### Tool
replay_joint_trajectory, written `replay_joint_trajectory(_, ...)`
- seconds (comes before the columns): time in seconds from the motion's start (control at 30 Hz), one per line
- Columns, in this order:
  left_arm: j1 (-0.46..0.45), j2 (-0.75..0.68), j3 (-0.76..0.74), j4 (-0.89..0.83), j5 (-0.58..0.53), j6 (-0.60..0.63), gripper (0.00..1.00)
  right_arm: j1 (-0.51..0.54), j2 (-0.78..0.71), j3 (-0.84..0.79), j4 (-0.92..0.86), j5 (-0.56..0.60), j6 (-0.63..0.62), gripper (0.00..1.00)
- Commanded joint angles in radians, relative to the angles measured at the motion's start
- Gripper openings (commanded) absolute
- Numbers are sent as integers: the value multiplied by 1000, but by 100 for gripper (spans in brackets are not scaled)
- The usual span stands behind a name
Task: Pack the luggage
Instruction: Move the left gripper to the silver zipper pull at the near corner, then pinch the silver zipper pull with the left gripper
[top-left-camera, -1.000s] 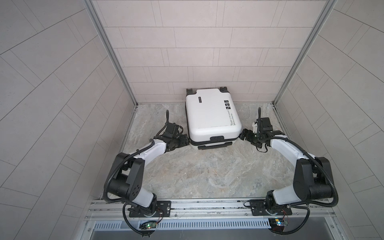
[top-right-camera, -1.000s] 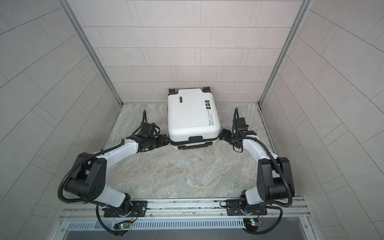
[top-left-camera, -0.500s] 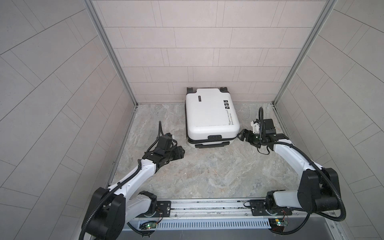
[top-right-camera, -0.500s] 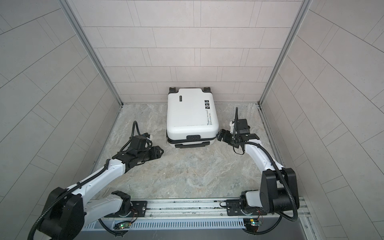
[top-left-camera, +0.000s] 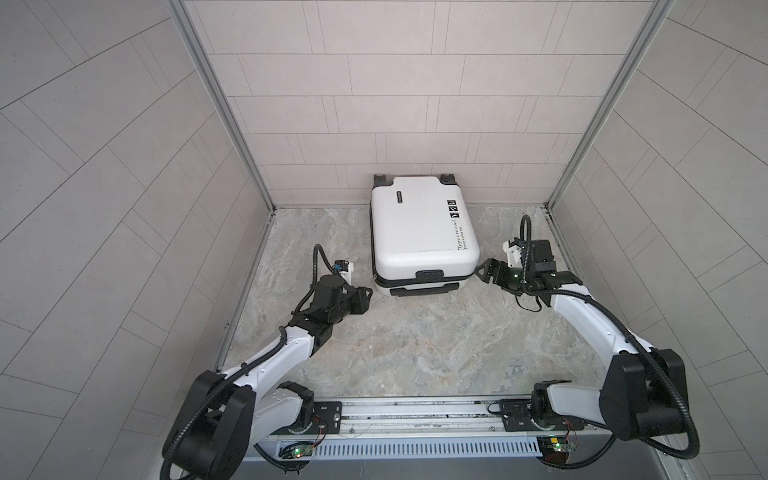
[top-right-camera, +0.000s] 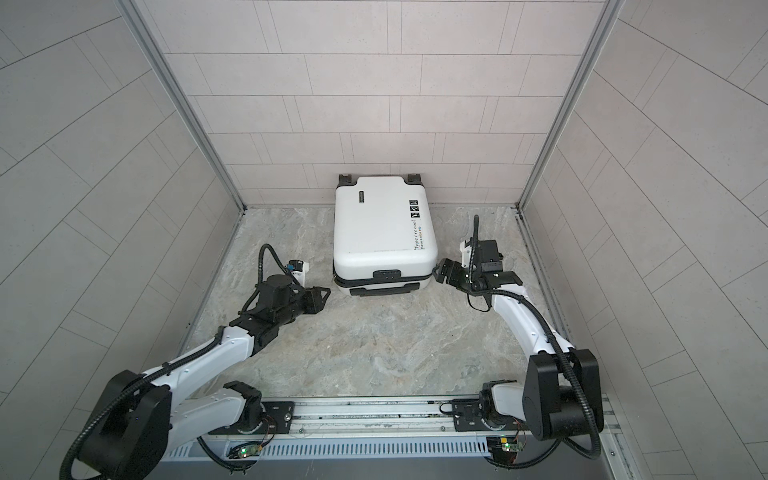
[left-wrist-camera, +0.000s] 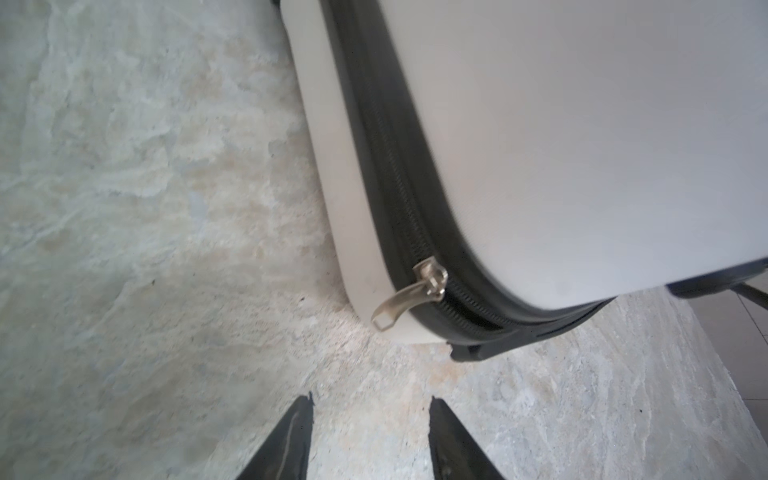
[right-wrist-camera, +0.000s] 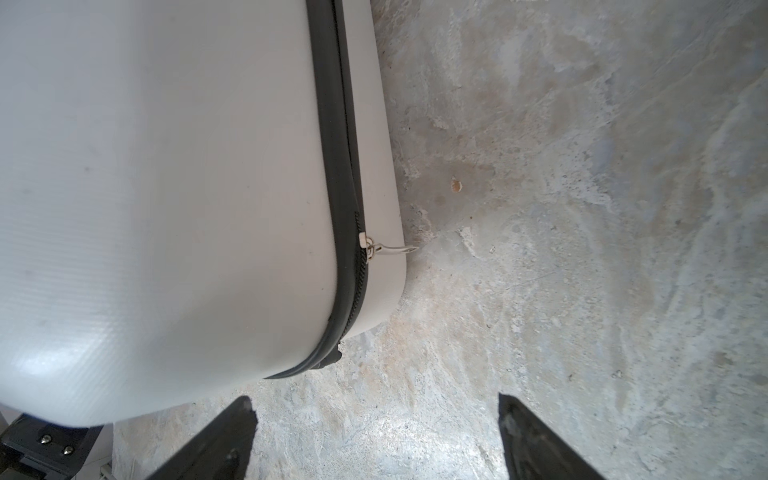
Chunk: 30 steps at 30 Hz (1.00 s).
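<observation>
The luggage is a white hard-shell suitcase lying flat and closed against the back wall. It has black zipper trim and black printed text. My left gripper hovers just off its front-left corner, open with a moderate gap and nothing between the fingers. In the left wrist view the luggage shows a silver zipper pull a little ahead of my left gripper. My right gripper stands wide open at the front-right corner. In the right wrist view a second zipper pull on the luggage lies ahead of my right gripper.
Tiled walls close in the marble floor on three sides. The metal base rail carrying both arms runs along the front edge. The luggage's black handle sticks out at its front.
My left gripper drew back from the luggage's front-left corner, then came partway back toward it, with its jaws narrowing. The right gripper stayed at the front-right corner.
</observation>
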<state>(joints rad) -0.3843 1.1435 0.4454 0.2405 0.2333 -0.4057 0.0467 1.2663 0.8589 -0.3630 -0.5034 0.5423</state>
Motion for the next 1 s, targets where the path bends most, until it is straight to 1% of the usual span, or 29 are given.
replay_joint_trajectory(0.0, -23, 39, -9, 149, -18, 93, 48, 11, -34, -13, 15, -11, 16, 92)
replay_joint_trajectory(0.1, -28, 79, 2, 145, -30, 141, 39, 16, -44, -14, 10, -17, 18, 92)
replay_joint_trajectory(0.17, -29, 97, 1, 146, -47, 162, 36, 16, -50, -13, 6, -19, 18, 92)
replay_joint_trajectory(0.27, -29, 117, -13, 176, -70, 179, 33, 15, -57, -8, 1, -20, 16, 92)
replay_joint_trajectory(0.47, -29, 144, -26, 244, -78, 220, 33, 16, -56, -3, 6, -32, 20, 92)
replay_joint_trajectory(0.67, -32, 178, -17, 263, -47, 250, 30, 16, -48, 7, 5, -32, 21, 92)
replay_joint_trajectory(0.97, -44, 205, 10, 263, -80, 295, 24, 16, -45, 13, 3, -40, 24, 92)
